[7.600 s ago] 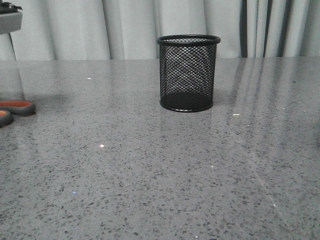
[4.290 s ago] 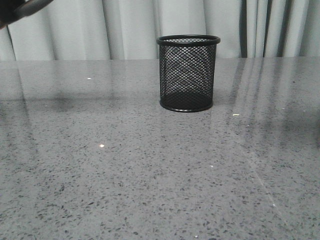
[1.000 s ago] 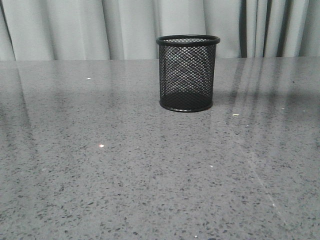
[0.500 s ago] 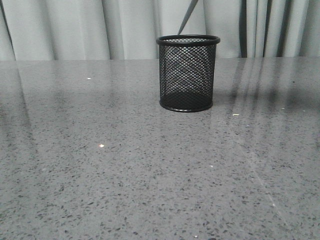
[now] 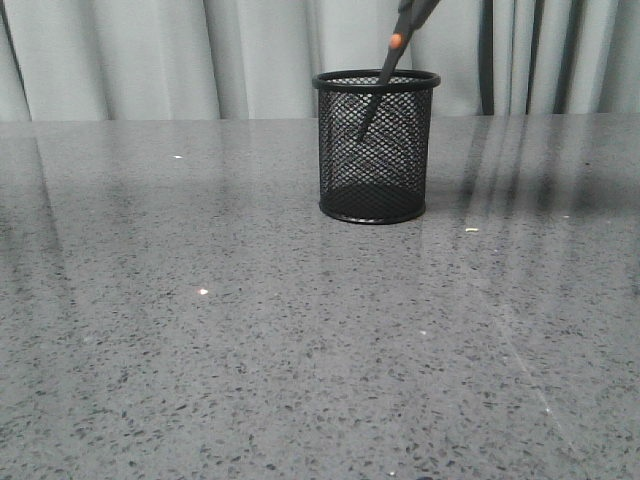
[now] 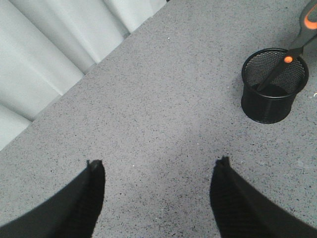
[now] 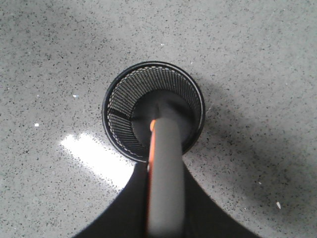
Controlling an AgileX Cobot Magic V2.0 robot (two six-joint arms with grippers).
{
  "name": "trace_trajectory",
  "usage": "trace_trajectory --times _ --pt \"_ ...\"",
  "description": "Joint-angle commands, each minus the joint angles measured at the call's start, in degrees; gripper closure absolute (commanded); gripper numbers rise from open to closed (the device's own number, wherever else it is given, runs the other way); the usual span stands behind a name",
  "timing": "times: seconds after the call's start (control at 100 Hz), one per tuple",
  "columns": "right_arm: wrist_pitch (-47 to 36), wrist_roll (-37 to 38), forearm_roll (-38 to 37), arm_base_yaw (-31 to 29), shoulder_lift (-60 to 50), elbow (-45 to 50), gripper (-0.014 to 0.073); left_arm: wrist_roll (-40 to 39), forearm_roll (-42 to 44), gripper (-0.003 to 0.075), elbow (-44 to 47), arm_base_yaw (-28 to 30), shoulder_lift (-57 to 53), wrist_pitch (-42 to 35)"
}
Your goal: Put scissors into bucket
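The black wire-mesh bucket [image 5: 376,146] stands upright on the grey speckled tabletop [image 5: 250,330], toward twelve o'clock from the middle of the front view and a touch to the right, with pale curtains [image 5: 150,55] hanging behind it. The scissors [image 5: 392,62] are tilted, blades down and closed together, their tips already below the rolled rim and inside the mesh, well above the base. The handle end leans up toward one o'clock and runs out of the front view; the orange pivot dot sits just above the rim.

From the left wrist view the bucket [image 6: 274,85] is off toward two o'clock, the scissors [image 6: 287,57] slanting into it, an orange-lined handle loop just showing at the frame corner. The left gripper [image 6: 157,171] hangs over bare tabletop well apart from the bucket, its two dark fingers spread wide with nothing between them.

The right wrist view looks straight down into the bucket [image 7: 153,110]. The scissors [image 7: 166,168] rise out of it as a blurred grey bar with an orange edge, clamped in the right gripper [image 7: 166,213], whose dark fingers press in on both sides.
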Motion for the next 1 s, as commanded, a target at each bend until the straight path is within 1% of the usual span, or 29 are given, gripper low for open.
trace_trajectory --times 0.0,0.37,0.42,0.49,0.54,0.56,0.61,0.68,0.72,0.88,0.95,0.99 --pt "1.53 0.17 0.37 -0.08 -1.63 -1.49 0.0638 -0.60 -1.87 0.0299 -1.62 0.18 -1.54 0.12" --pt "1.53 0.17 0.37 -0.08 0.76 -1.49 0.0631 -0.60 -1.87 0.0300 -1.62 0.18 -1.54 0.12" --pt "1.53 0.17 0.37 -0.08 0.90 -1.49 0.0601 -0.60 -1.87 0.0300 -1.62 0.18 -1.54 0.12" --pt "1.53 0.17 0.37 -0.08 0.90 -1.49 0.0518 -0.60 -1.87 0.0300 -1.62 0.18 -1.54 0.12" --pt "1.53 0.17 0.37 -0.08 0.90 -1.49 0.0419 -0.60 -1.87 0.0300 -1.62 0.18 -1.54 0.12" --pt "1.53 0.17 0.37 -0.08 0.90 -1.49 0.0392 -0.60 -1.87 0.0299 -1.62 0.18 -1.54 0.12" --pt "1.53 0.17 0.37 -0.08 0.90 -1.49 0.0285 -0.60 -1.87 0.0299 -1.62 0.18 -1.54 0.12" --pt "1.53 0.17 0.37 -0.08 0.77 -1.49 0.0188 -0.60 -1.87 0.0299 -1.62 0.18 -1.54 0.12" --pt "1.53 0.17 0.37 -0.08 0.49 -1.49 0.0167 -0.60 -1.87 0.0299 -1.62 0.18 -1.54 0.12" --pt "1.53 0.17 -1.31 -0.19 -2.14 -2.27 0.0167 -0.60 -1.87 0.0300 -1.62 0.18 -1.54 0.12" --pt "1.53 0.17 -1.95 -0.19 -3.84 -3.22 0.0174 -0.60 -1.87 0.0300 -1.62 0.18 -1.54 0.12" --pt "1.53 0.17 -2.16 -0.19 -4.98 -3.93 0.0193 -0.60 -1.87 0.0300 -1.62 0.18 -1.54 0.22"
